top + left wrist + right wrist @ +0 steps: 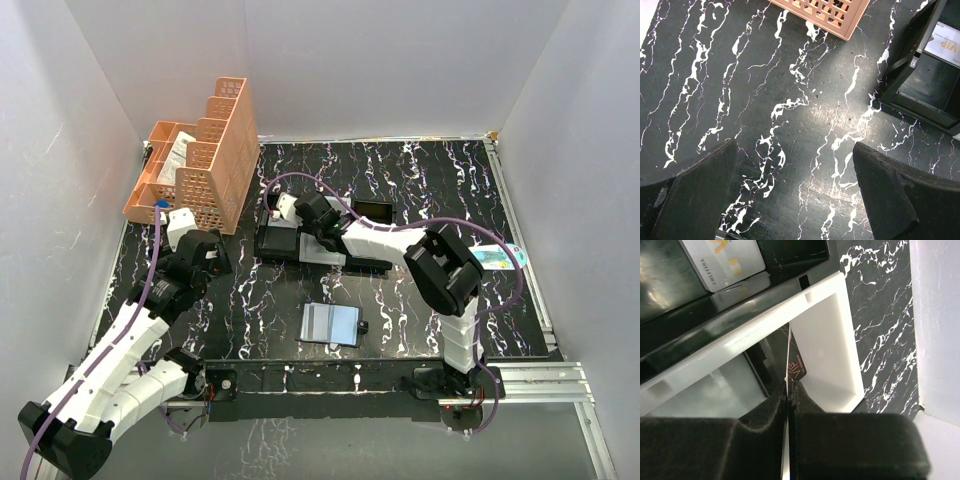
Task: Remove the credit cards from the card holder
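Grey-blue, the holder [330, 325] lies flat near the front of the table [420, 180], nothing touching it. We pinch a dark card [795, 366] edge-on in our right gripper [790, 389] over the tray [826, 340]; next, we judge, lower and release it. Our left gripper [795, 172] hangs spread, empty.

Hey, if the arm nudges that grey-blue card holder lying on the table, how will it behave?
Probably slides rather than tips: the card holder lies flat and thin on the smooth table. Lifted by one panel, it may flop at its fold; two panels show.
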Robot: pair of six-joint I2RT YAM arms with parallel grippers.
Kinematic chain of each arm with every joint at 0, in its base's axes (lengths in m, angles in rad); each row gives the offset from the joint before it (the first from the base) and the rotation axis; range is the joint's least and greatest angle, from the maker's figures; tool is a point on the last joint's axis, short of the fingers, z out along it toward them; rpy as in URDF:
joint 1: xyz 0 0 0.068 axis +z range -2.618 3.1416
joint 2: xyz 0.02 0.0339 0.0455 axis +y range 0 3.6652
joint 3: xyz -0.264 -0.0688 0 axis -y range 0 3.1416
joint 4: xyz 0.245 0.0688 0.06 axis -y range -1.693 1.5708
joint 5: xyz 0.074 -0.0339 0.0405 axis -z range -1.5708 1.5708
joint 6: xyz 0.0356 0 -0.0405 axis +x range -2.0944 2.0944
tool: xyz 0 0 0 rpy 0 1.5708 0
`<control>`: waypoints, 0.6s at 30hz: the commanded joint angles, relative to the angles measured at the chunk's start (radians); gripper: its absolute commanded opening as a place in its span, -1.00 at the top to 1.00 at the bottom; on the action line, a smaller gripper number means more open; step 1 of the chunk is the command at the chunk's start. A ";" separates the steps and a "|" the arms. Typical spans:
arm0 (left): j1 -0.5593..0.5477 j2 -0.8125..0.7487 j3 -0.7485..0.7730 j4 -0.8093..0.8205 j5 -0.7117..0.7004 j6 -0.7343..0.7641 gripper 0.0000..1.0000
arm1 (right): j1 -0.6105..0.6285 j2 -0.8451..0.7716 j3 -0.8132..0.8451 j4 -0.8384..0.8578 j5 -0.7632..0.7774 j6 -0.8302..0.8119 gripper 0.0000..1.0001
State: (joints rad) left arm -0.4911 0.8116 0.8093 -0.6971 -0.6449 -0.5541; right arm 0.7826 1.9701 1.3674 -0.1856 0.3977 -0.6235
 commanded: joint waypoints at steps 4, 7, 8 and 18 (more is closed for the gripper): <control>0.003 0.001 0.018 -0.003 -0.001 0.011 -0.97 | -0.039 0.050 0.025 0.174 0.042 -0.141 1.00; 0.002 0.009 0.020 -0.005 -0.003 0.010 -0.97 | -0.052 0.068 0.021 0.200 0.031 -0.172 1.00; 0.002 0.009 0.020 -0.006 -0.004 0.010 -0.97 | -0.056 0.071 0.014 0.216 0.024 -0.181 1.00; 0.003 0.009 0.016 -0.002 -0.008 0.011 -0.97 | -0.066 0.096 -0.039 0.259 -0.033 -0.188 0.94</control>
State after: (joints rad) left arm -0.4911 0.8246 0.8093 -0.6964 -0.6388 -0.5503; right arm 0.7231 2.0583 1.3411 0.0013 0.3767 -0.7937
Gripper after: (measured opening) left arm 0.985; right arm 0.021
